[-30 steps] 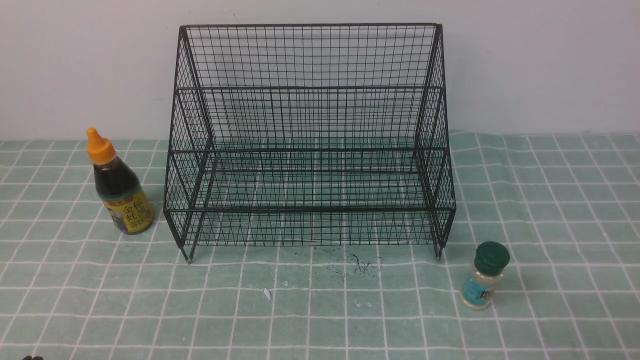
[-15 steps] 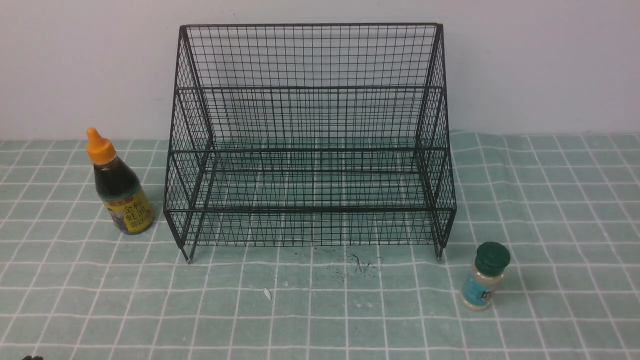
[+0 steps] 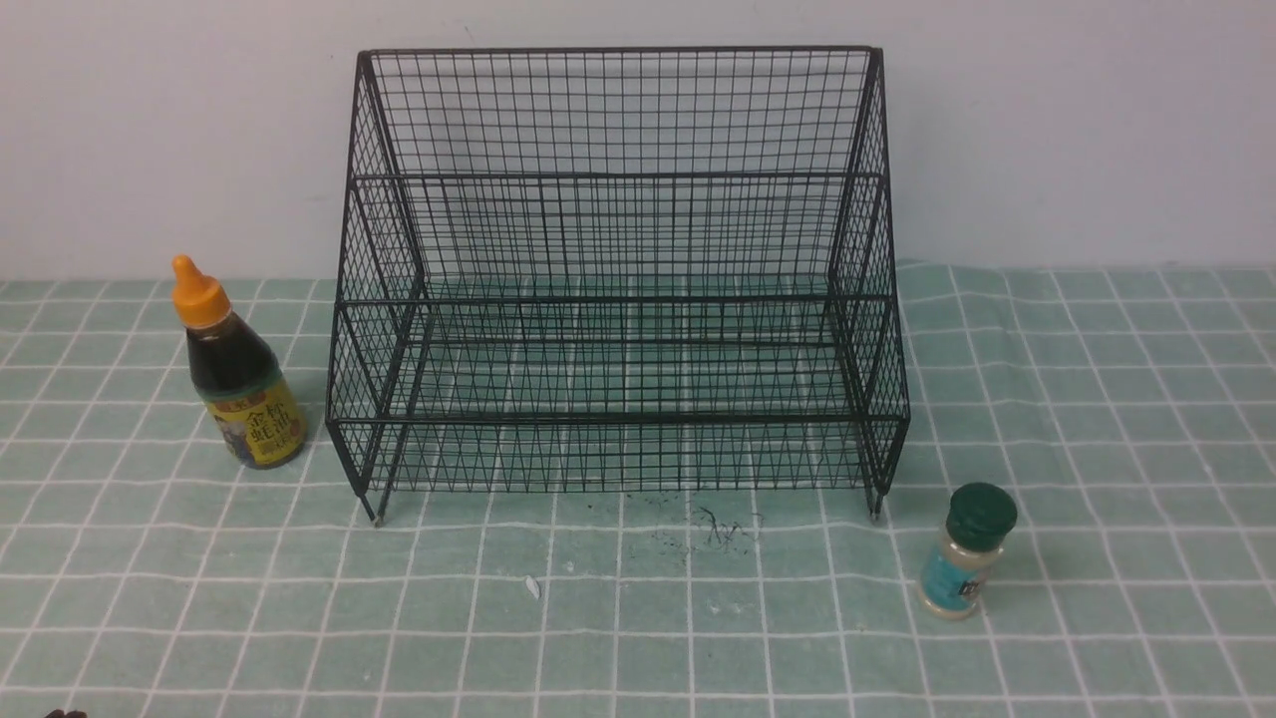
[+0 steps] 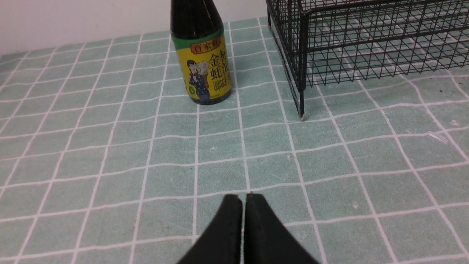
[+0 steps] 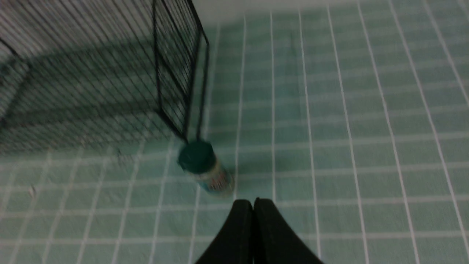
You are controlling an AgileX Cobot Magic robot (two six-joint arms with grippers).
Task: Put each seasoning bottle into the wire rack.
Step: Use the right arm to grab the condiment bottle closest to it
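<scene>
The black wire rack [image 3: 618, 269] stands against the wall with both tiers bare. Left of it stands the dark-sauce bottle [image 3: 237, 376] with orange cap and yellow label, upright. In the left wrist view that bottle [image 4: 202, 55] is well ahead of my left gripper [image 4: 243, 196], which is shut on nothing. The short shaker jar [image 3: 965, 550] with green lid stands off the rack's front right leg. My right gripper [image 5: 253, 201] is shut and empty, with the jar [image 5: 205, 168] still well ahead of and below it. Neither arm shows in the front view.
A green checked cloth [image 3: 638, 618] covers the table up to the white wall. Dark crumbs [image 3: 713, 524] and a small white scrap [image 3: 532, 586] lie before the rack. The rack's corner leg [image 4: 301, 110] is near the sauce bottle.
</scene>
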